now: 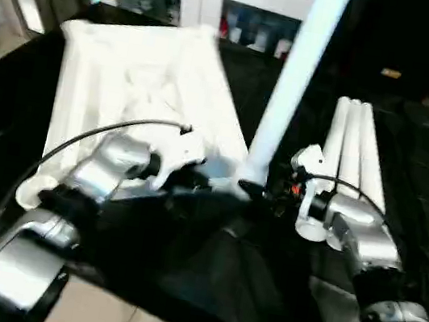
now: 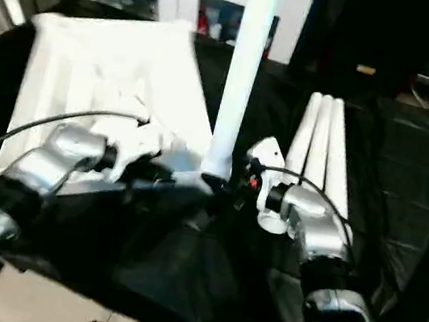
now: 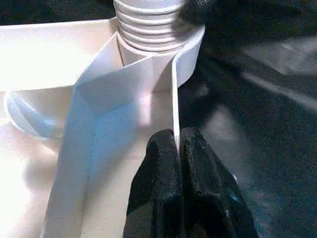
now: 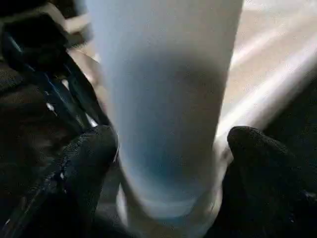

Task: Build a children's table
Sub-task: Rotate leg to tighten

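The left hand pinches a thin rib of the upturned tabletop, likely steadying it. Just beside it, one leg stands upright in the corner socket, between the right hand's spread fingers, which don't clamp it. Three spare legs lie beyond the right hand.

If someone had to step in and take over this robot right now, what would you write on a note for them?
Left gripper: shut on a thin rib of the tabletop, which lies underside up on the black cloth.
Right gripper: fingers on either side of the upright leg, close to its base; contact unclear.
Done: that leg's threaded end sits in the near corner socket; whether it is fully in cannot be told.
Left: three legs lie side by side on the cloth, to the robot's right.
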### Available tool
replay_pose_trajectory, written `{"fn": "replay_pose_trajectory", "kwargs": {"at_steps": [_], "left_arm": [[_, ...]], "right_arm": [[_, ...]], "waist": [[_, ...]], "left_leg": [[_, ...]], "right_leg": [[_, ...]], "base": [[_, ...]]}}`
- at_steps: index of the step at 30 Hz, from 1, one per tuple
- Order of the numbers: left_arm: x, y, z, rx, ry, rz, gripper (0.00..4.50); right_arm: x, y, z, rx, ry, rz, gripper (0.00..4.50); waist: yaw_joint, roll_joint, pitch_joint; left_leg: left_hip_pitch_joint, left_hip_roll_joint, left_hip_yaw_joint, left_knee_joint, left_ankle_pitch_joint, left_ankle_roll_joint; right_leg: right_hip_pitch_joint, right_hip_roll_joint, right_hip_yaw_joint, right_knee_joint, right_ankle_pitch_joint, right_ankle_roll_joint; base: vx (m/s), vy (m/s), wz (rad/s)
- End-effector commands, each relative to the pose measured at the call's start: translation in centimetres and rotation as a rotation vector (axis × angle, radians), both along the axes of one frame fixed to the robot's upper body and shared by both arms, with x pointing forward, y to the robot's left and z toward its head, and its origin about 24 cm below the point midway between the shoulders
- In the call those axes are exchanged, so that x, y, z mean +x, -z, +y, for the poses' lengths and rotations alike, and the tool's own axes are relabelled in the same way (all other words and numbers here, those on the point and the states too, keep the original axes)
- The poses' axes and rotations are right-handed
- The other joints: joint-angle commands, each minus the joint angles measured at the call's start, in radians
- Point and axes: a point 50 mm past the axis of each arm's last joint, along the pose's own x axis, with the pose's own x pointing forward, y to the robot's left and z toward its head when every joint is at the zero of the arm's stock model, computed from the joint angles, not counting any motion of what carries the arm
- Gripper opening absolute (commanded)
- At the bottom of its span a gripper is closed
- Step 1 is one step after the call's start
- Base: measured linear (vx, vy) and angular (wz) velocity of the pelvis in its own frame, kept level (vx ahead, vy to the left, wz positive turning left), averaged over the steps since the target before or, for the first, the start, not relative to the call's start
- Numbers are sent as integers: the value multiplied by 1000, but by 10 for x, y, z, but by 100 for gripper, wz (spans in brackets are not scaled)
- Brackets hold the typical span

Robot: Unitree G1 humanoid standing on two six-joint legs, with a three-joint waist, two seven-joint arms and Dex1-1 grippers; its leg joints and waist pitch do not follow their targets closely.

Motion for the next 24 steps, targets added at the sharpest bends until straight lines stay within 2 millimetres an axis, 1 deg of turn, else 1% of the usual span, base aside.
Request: {"fn": "replay_pose_trajectory", "kwargs": {"at_steps": [1,3,7,9,14,15,18,19,20,22,23,24], "left_arm": [[-8,0,-1,-6,90,14,0],[-9,-1,1,-3,99,14,0],[-9,-1,3,2,98,15,0],[-9,-1,3,3,98,14,0],[-9,-2,3,3,102,14,0],[-9,-2,4,3,102,14,0],[-9,-2,4,3,102,13,0],[-9,-2,4,4,101,12,0],[-9,-2,4,4,101,12,0],[-9,-2,4,5,101,12,0],[-9,-2,5,6,100,11,0],[-9,-2,5,7,100,11,0]], "right_arm": [[-5,-2,-3,-7,-49,-3,403],[-6,-2,-4,-15,-60,-4,403],[-7,1,-4,-49,-90,-3,403],[-9,2,-4,-63,-99,-3,403],[-12,4,-3,-84,-125,5,403],[-12,4,-3,-84,-126,5,387],[-12,4,-2,-82,-129,7,374],[-12,5,-1,-78,-129,9,352],[-12,5,-1,-78,-129,9,348],[-12,5,-1,-75,-130,13,340],[-13,5,0,-70,-134,19,317],[-13,6,0,-68,-135,22,309]], "waist": [[3,7,-82],[7,7,-84],[8,5,-87],[8,2,-88],[9,1,-88],[9,1,-87],[9,4,-86],[9,4,-85],[8,3,-85],[9,4,-85],[8,4,-85],[9,4,-86]], "left_leg": [[26,58,-14,-55,-56,112],[25,57,-12,-53,-40,109],[24,53,-12,-49,-33,106],[21,51,-12,-48,-24,110],[19,49,-12,-44,-22,115],[19,50,-13,-44,-29,114],[20,51,-13,-45,-43,106],[21,51,-13,-46,-55,101],[21,50,-12,-45,-61,97],[20,51,-13,-46,-64,92],[20,51,-13,-46,-64,91],[20,50,-13,-44,-54,93]], "right_leg": [[60,-90,50,-42,154,-319],[59,-89,49,-37,186,-318],[62,-89,48,-34,200,-316],[65,-90,48,-32,210,-314],[64,-89,48,-32,194,-308],[64,-89,48,-33,181,-307],[62,-88,47,-34,153,-307],[62,-88,47,-36,135,-307],[62,-88,48,-36,126,-306],[62,-88,48,-36,119,-305],[62,-88,48,-36,119,-305],[63,-88,48,-34,135,-306]], "base": [[0,0,0],[0,0,0],[0,0,0],[0,0,0],[0,0,0],[0,0,0],[0,0,0],[0,0,0],[0,0,0],[0,0,0],[0,0,0],[0,0,0]]}}
